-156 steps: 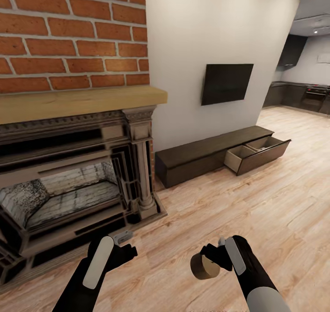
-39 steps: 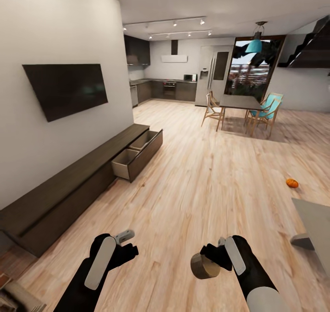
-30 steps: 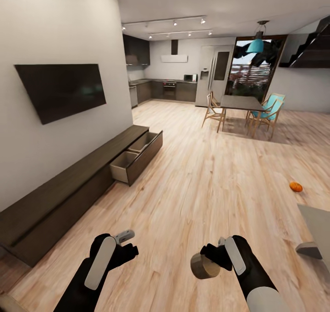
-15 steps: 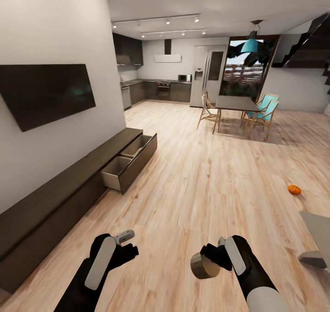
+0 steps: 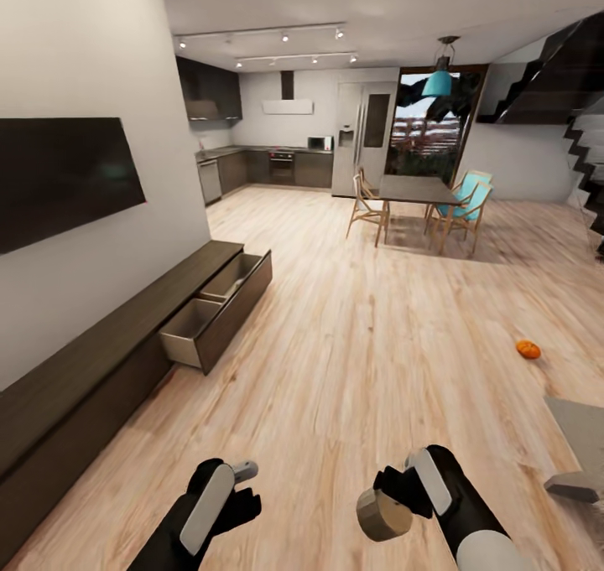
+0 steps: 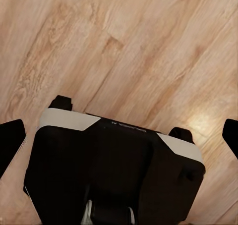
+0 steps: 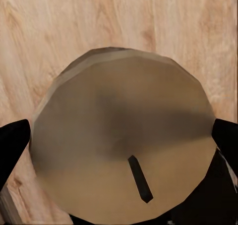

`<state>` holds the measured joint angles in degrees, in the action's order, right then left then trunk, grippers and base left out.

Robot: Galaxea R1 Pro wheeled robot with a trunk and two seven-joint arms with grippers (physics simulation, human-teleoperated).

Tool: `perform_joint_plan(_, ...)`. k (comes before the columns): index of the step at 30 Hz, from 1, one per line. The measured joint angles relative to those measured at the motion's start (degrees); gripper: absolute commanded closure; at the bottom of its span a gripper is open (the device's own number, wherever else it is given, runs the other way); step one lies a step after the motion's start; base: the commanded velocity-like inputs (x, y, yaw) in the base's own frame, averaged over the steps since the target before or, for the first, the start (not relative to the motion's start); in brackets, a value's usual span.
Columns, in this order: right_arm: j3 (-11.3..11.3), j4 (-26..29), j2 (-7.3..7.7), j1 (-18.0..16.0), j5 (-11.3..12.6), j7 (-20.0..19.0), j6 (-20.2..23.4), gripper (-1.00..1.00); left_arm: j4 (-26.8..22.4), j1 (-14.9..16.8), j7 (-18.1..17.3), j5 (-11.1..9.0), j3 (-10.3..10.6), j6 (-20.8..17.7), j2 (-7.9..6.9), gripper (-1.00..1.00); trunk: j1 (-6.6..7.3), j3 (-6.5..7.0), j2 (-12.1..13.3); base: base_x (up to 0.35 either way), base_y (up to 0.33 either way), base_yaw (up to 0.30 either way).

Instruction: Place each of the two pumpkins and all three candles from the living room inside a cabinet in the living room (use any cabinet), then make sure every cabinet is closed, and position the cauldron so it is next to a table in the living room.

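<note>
right gripper (image 5: 401, 497): clamped on a candle (image 5: 383, 515), the stubby grey-beige cylinder lying sideways between its fingers, held over the wood floor (image 5: 377, 319); in the right wrist view the candle's round end (image 7: 124, 145) with a short dark wick sits between the two black fingertips (image 7: 12, 145)
left gripper (image 5: 243, 487): holds nothing, low over the floor on the cabinet's side of the candle; in the left wrist view its two black fingertips (image 6: 11, 141) stand far apart at either edge, so the pincer is wide
cabinet (image 5: 92, 370): long low dark-brown unit along the white wall, under the tv (image 5: 59, 177)
drawers: two at the cabinet's far end are pulled out, the nearer one (image 5: 200, 330) and the farther one (image 5: 239, 276), pale insides showing; what lies in them cannot be told
pumpkin (image 5: 528, 349): one small orange one on the floor, well apart from the cabinet, across the open floor from the drawers
table (image 5: 583, 428): a grey corner of the low coffee table, on the far side of the room from the cabinet, near the pumpkin
beyond the cabinet: dining table (image 5: 411, 189) with chairs, dark kitchen units (image 5: 277, 168) and a fridge (image 5: 356, 139) at the back wall, stairs (image 5: 579, 93) past the pumpkin
</note>
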<state>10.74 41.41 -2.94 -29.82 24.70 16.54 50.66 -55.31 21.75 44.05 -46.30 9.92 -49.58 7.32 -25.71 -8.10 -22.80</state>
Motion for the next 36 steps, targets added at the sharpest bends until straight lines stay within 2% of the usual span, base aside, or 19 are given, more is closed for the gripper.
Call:
perform_joint_plan(3, 0.1, -0.1, 1.24, 0.0, 0.2, -0.2, -0.2, 1.0, 0.4, 0.0, 0.0, 0.0, 0.3, 0.1, 0.0, -1.0, 0.0, 0.0, 0.0, 0.349, 0.0, -0.277)
perform_joint_plan(5, 0.0, -0.1, 2.34, 0.0, 0.3, -0.3, -2.2, 1.0, 0.5, 0.0, 0.0, 0.0, 0.5, 0.1, 0.05, -1.0, 0.0, 0.0, 0.0, 0.349, 0.0, -0.278)
perform_joint_plan(7, -0.2, -1.4, 2.44, 0.0, 0.6, -0.3, -6.0, 1.0, 0.5, 0.0, 0.0, 0.0, 1.4, 0.2, 0.05, -1.0, 0.0, 0.0, 0.0, 0.35, 0.0, -0.278)
perform_joint_plan(10, -0.7, -6.2, 2.44, 0.1, 0.4, -0.3, -11.4, 1.0, 0.5, 0.0, 0.1, 0.1, 2.9, 0.2, 0.06, -1.0, 0.0, -0.01, 0.0, 0.35, 0.0, -0.278)
perform_joint_plan(15, -1.8, -8.5, 2.93, 0.1, 0.0, -0.3, -14.5, 1.0, 0.5, 0.0, 0.1, 0.0, 3.2, 0.2, 0.08, -1.0, 0.0, 0.0, 0.0, 0.35, 0.0, -0.28)
perform_joint_plan(21, -2.2, -8.8, 2.53, 1.6, 0.3, -0.3, -21.4, 1.0, 0.5, 0.0, 0.1, 0.0, 3.3, 1.6, 0.09, -1.0, 0.0, -0.15, 0.0, 0.35, 0.0, -0.188)
perform_joint_plan(28, -2.3, -8.8, 2.36, 1.7, 0.3, -0.3, -22.3, 1.0, 0.5, 0.0, 0.1, 0.0, 3.3, 2.7, 0.09, -1.0, 0.0, -0.19, 0.0, 0.35, 0.0, -0.013)
perform_joint_plan(36, -2.1, -8.8, 2.84, 1.7, 0.2, -0.3, -22.6, 1.0, 0.5, 0.0, 0.1, 0.0, 3.3, 3.0, 0.5, -1.0, 0.0, -0.19, 0.0, 0.35, 0.0, 0.0)
